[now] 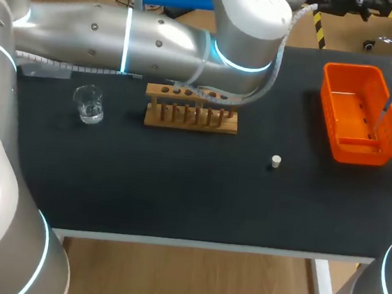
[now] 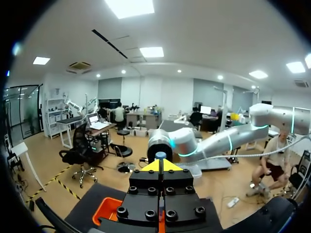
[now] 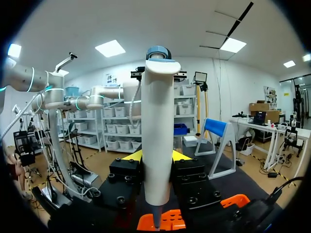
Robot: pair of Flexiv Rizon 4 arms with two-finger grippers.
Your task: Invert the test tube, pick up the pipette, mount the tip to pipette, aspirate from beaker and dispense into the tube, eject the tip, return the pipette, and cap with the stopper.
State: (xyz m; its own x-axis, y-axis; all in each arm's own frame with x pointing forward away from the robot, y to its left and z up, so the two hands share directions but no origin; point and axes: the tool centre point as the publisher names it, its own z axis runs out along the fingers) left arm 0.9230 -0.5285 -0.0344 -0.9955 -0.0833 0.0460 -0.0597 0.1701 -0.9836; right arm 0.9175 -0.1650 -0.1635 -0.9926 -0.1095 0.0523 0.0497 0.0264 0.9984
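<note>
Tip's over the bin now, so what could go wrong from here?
The tip hangs close to the bin's right wall, so once ejected it might land outside. The left arm and its cable lie well above the rack; moving that arm up there shouldn't snag it.

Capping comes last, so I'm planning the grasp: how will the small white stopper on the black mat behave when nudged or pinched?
The small white stopper looks tiny and probably very light, so a finger brushing it would likely shove it aside. It seems to stand on end on the black mat; tipped over, its round body may roll.
</note>
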